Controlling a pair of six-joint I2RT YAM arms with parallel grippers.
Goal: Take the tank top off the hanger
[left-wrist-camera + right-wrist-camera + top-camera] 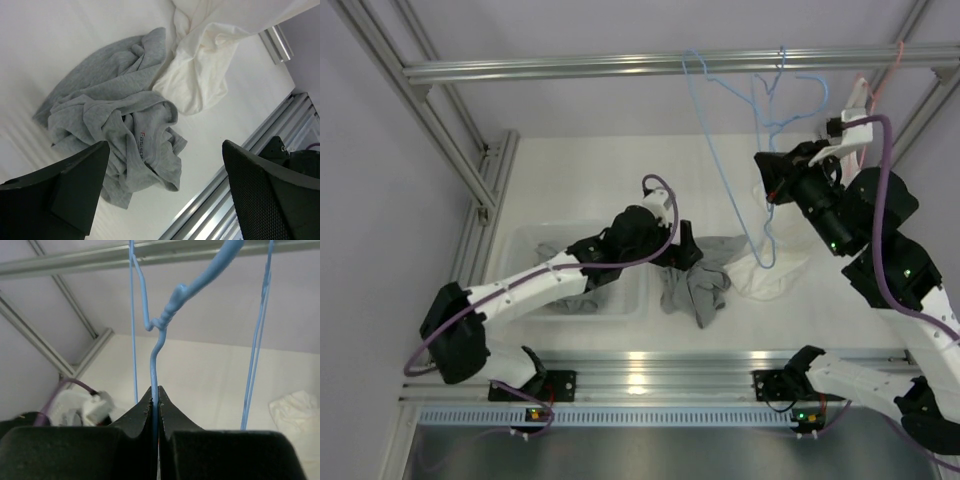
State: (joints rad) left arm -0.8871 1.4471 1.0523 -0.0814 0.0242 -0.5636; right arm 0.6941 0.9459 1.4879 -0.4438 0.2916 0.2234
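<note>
A crumpled grey tank top (698, 285) with a small "Fashion" print lies on the white table, off any hanger; it also shows in the left wrist view (125, 135). My left gripper (685, 250) is open and empty just above it, jaws wide apart (165, 150). A blue wire hanger (767, 215) hangs from the top rail (620, 66). My right gripper (767, 185) is shut on the hanger's wire stem (160, 340), with the jaws pinched together (155, 390).
A white garment (770, 275) lies bunched against the grey one's right side (200, 75). A clear bin (535, 240) holding grey clothes stands to the left. More blue hanger wire (705, 110) hangs beside. An aluminium rail (660, 365) runs along the table's near edge.
</note>
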